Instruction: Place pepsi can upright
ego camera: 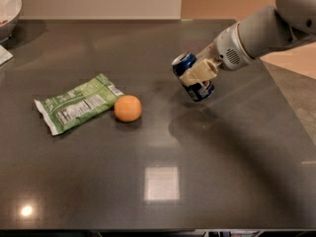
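Observation:
The pepsi can (194,78) is dark blue with a silver top, held in the air above the dark table (158,191) at centre right. It leans with its top towards the upper left. My gripper (197,73) comes in from the right and is shut on the can, with a pale finger (198,72) across its side. The can's shadow lies on the table below it.
An orange ball (128,108) sits left of the can, touching a green snack bag (76,107). A white bowl (9,10) stands at the back left corner. The table's right edge runs close behind my arm (256,33).

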You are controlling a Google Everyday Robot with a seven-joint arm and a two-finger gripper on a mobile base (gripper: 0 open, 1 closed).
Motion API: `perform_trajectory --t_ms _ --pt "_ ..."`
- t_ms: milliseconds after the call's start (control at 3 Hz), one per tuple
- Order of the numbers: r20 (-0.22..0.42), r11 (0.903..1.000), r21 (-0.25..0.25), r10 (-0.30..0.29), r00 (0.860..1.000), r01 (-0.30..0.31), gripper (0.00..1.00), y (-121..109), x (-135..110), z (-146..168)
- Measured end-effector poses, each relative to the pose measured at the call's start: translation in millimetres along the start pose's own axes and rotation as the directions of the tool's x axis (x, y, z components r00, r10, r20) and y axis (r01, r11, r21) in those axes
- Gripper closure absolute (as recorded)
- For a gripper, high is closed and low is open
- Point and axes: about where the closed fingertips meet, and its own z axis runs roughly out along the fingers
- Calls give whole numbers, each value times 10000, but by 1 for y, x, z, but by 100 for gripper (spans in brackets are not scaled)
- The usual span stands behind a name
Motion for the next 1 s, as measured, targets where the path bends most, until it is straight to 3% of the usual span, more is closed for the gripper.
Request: perform_trajectory --t_ms 333,1000 --pt "1367 10000 -40 78 9906 -74 100 -10 -4 8" --pt "3451 9999 69 91 9385 -123 100 -20 -3 7"
